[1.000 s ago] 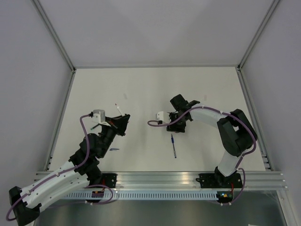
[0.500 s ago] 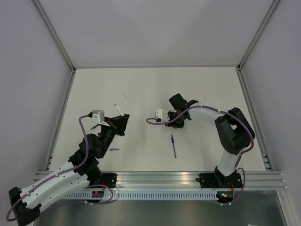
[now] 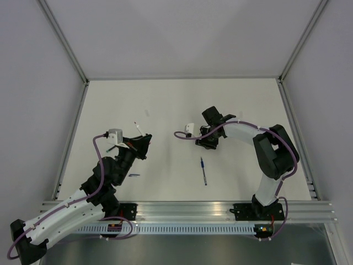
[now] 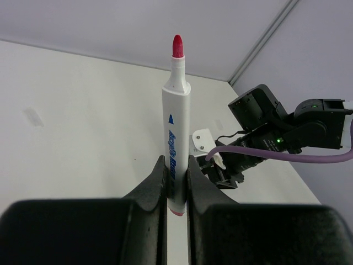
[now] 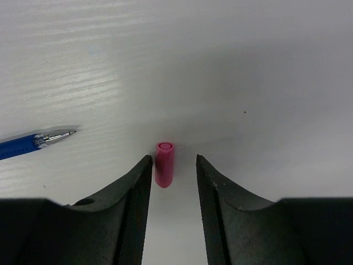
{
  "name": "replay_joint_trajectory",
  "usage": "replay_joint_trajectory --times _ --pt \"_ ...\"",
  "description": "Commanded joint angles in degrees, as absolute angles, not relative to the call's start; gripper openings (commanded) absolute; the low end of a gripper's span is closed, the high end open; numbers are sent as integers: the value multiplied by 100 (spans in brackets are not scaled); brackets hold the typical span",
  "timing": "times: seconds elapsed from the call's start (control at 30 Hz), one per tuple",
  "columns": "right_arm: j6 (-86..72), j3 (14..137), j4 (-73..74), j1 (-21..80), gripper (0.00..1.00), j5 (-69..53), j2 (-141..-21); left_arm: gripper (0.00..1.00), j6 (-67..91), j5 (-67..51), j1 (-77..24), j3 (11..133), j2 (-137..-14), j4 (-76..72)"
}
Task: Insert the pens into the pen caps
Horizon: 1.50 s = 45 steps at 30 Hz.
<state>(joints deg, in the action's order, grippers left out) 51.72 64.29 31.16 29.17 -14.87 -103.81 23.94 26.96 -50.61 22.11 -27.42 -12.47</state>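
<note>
1. The left arm [image 3: 83, 193] extends from its base at the near left edge and bends toward the middle of the worktop [image 3: 165, 99], with its wrist tipped upward.
2. The left jaws are clamped on the lower barrel of a white pen [image 4: 175, 138]. The pen stands upright between them, held above the worktop, with its bare red tip pointing away from the wrist.
3. The right arm [image 3: 273, 154] goes up from its base at the near right edge, folds at the elbow and reaches left, with its wrist angled down at the worktop.
4. The right jaws are a little apart and low over the worktop, one on each side of a red cap [image 5: 164, 164].
5. The red cap lies on its side on the worktop, touching neither jaw.
6. A blue pen [image 3: 203, 171] lies flat nearby, its metal tip toward the cap but apart from it.
</note>
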Motion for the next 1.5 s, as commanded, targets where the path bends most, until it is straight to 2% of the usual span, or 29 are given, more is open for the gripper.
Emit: replay_joint_trajectory --times 0.0,0.47,0.67,0.77,0.83,1.07,1.17,1.27,1.47 --pt "5265 6337 3313 2874 45 -1679 -10239 2 2487 2813 -5071 2206 -2725 -1345" --pt "5098 6425 3392 2874 39 -1591 -10661 2 2522 2786 -5063 2215 -2707 -1318" --pt "4984 6539 3463 2874 20 -1608 -10767 2 2522 2769 -5063 2206 -2663 -1318" --pt "5018 6530 3419 2874 3 -1644 -10662 2 2531 2742 -5071 2206 -2724 -1345" --pt "5027 6513 3393 2865 0 -1661 -10565 2 2514 2638 -5063 2197 -2812 -1458" --pt "4361 7020 3138 2830 0 -1845 -9512 2 2136 1092 -5063 2680 -3900 -1634" --pt "3193 7608 2804 2821 0 -1636 -9177 2 2013 275 -5071 2733 -4121 -1923" --pt "1700 8093 2444 2839 0 -917 -8844 2 1977 -646 -5071 2690 -4148 -2327" --pt "-66 7709 1671 2839 0 -862 -7535 2 2311 -2214 -5080 2716 -4333 -2944"
